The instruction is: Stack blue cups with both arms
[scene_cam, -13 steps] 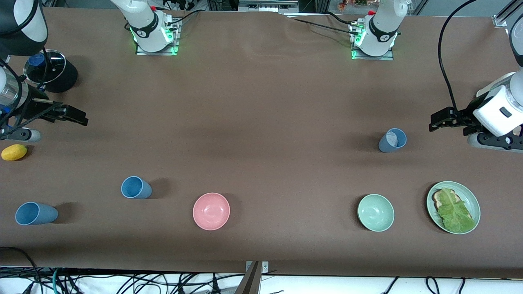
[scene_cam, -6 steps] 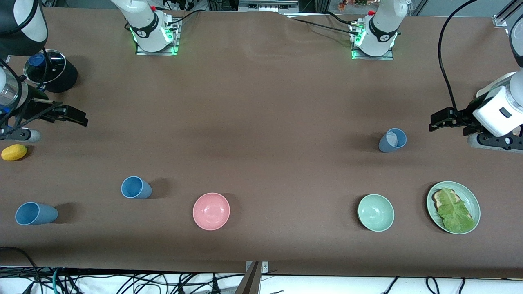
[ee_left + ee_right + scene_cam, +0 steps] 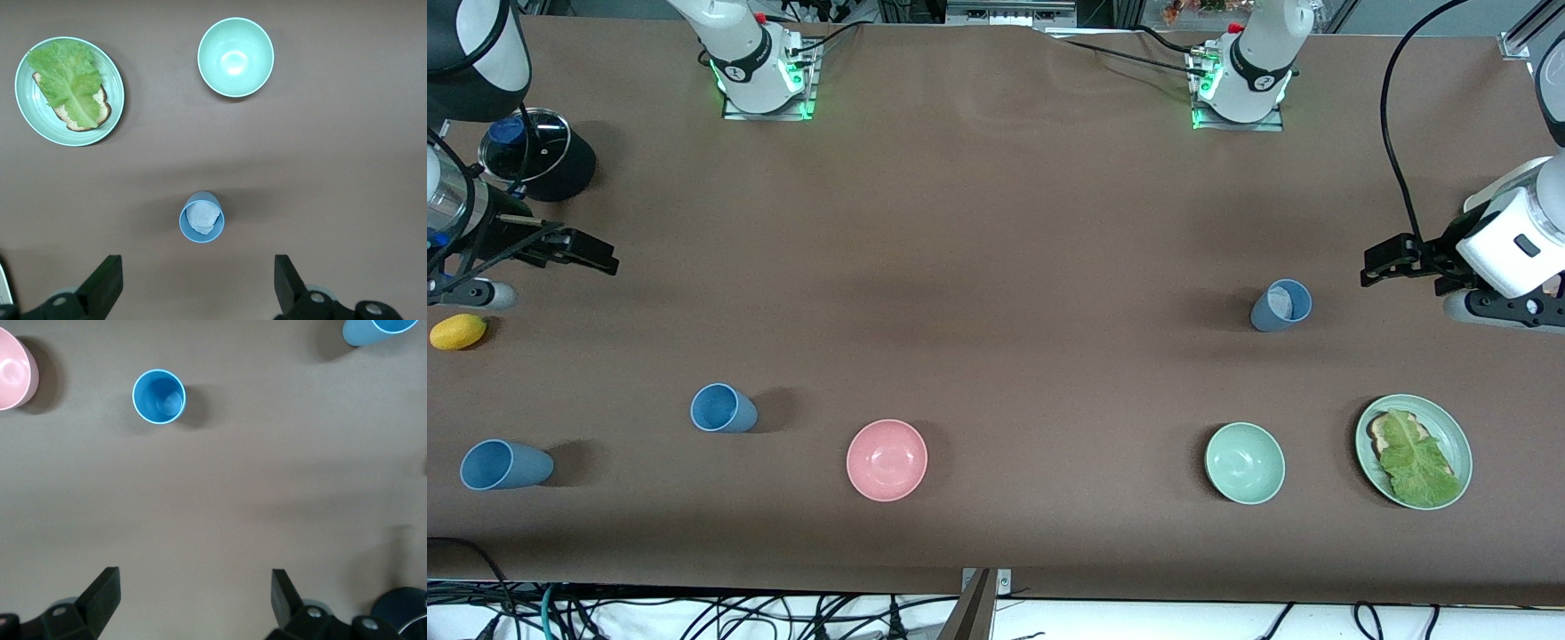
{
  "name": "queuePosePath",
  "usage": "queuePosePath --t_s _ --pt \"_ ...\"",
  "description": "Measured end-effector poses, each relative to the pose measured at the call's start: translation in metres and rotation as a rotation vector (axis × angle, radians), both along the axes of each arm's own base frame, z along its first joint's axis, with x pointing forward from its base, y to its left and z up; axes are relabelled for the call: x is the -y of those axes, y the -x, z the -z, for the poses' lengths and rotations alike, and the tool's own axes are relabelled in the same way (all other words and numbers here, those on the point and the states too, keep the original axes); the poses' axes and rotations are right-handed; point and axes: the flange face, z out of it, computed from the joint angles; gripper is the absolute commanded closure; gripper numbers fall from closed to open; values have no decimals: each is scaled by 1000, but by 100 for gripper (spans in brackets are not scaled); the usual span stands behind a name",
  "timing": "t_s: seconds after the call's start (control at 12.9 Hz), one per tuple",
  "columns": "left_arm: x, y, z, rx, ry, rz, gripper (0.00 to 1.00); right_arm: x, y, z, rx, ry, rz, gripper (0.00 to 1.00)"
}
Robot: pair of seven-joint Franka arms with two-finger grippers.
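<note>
Brown tabletop point(image 3: 996, 267): nothing on it has shifted since the earlier frames. The right gripper point(image 3: 591, 252) sits in the same place in the front view, left gripper point(image 3: 1392, 260) unchanged.

Right gripper hangs over the table's right-arm end, fingers point(image 3: 100, 597) spread apart, holding nothing. Left gripper hangs over the left-arm end, fingers point(image 3: 107, 283) also apart, empty. Both arms wait.

Containers, big to small:
- Mint plate point(image 3: 1454, 427) near the front edge at the left-arm end, holds toast point(image 3: 1380, 433) under a lettuce leaf point(image 3: 1418, 462).
- Black pot with glass lid point(image 3: 538, 156) near the right-arm end, toward the base-side edge.
- Pink bowl point(image 3: 887, 460) near the front edge, mid-table, empty.
- Mint-green bowl point(image 3: 1245, 462) near the front edge, beside the plate, empty.

Cups, all upright, long axis vertical, mouths up:
- Grey-blue cup point(image 3: 1280, 306), left-arm half, farther from the camera than the mint-green bowl. Has a pale crumpled wad point(image 3: 203, 218) inside.
- Blue cup point(image 3: 722, 409), right-arm half, beside the pink bowl and slightly farther from the camera, empty.
- Second blue cup point(image 3: 503, 465), near the front corner at the right-arm end. Cannot see its bottom.

Yellow lemon-like object point(image 3: 458, 332) at the right-arm end edge, under the right arm.
</note>
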Motion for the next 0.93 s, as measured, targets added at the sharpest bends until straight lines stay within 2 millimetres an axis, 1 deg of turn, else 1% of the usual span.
queuePosePath --t_s 0.31,0.46,0.62,0.77,0.85,0.93 --pt "-3 0 1 -3 0 -4 0 0 0 0 0 0 0 0" --pt "-18 -1 8 -16 0 -23 0 0 0 0 0 0 0 0" --pt "-44 0 25 -43 7 6 0 0 0 0 0 0 0 0" --pt "-73 1 47 -51 15 23 0 0 -1 1 5 0 1 0" --pt "-80 2 61 -44 16 25 0 0 -4 2 19 -1 1 0" --pt "-80 3 77 -20 12 26 0 0 -9 3 39 -2 1 0"
